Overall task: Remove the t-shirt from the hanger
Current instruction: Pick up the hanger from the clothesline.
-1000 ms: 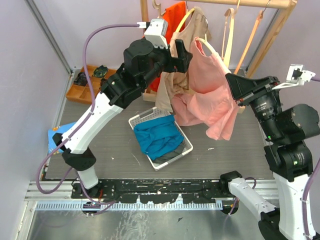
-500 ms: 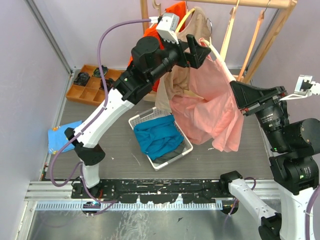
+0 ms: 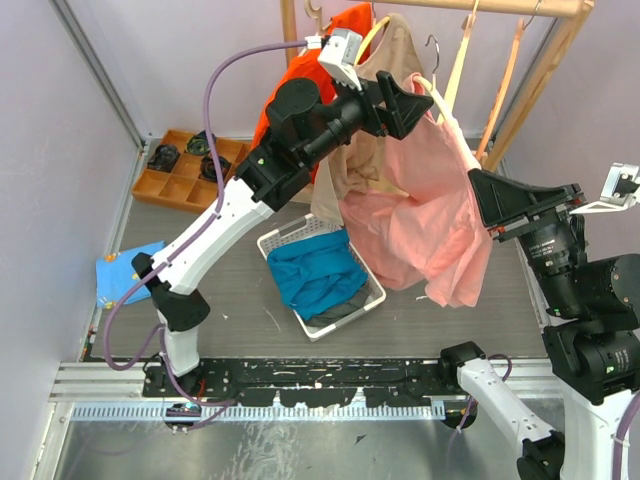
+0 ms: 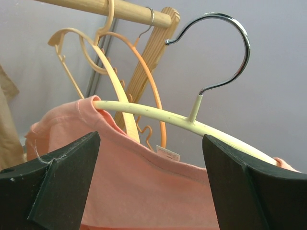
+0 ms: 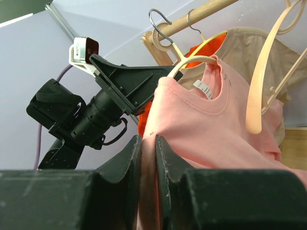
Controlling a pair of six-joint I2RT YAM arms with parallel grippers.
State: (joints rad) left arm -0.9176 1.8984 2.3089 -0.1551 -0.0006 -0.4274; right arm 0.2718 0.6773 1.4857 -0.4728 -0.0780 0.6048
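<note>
The left gripper (image 3: 415, 98) has risen and swung across from beside the tan shirt. It now stands at the neck of the pink t-shirt (image 3: 420, 220). Its jaws are spread wide and hold nothing. In the left wrist view the hanger (image 4: 158, 116) runs across just above and beyond the fingertips, one jaw off to each side. The collar of the t-shirt lies between the jaws, below the hanger's bar. The hanger's metal hook stands above the gap. Whether that hook sits on the wooden rail (image 3: 480, 5) cannot be told from here.

The right gripper (image 3: 475, 185) has drawn back and slightly down, away from the rail. Its jaws are nearly closed on a fold of the t-shirt's fabric, which shows pinched between the fingers in its own wrist view. The rest of the t-shirt rises ahead of this gripper toward the hanger and drapes below it. The cloth now hangs further toward the right arm than it did a second ago.

The t-shirt is still on the hanger, with the collar wrapped over one end of the bar. As I judge it, the setup is nearly done: one arm holds the cloth and the other is placed to take the hanger. The likely next step is for the left jaws to close on the bar so the right arm's pull can slide the collar off.
</note>
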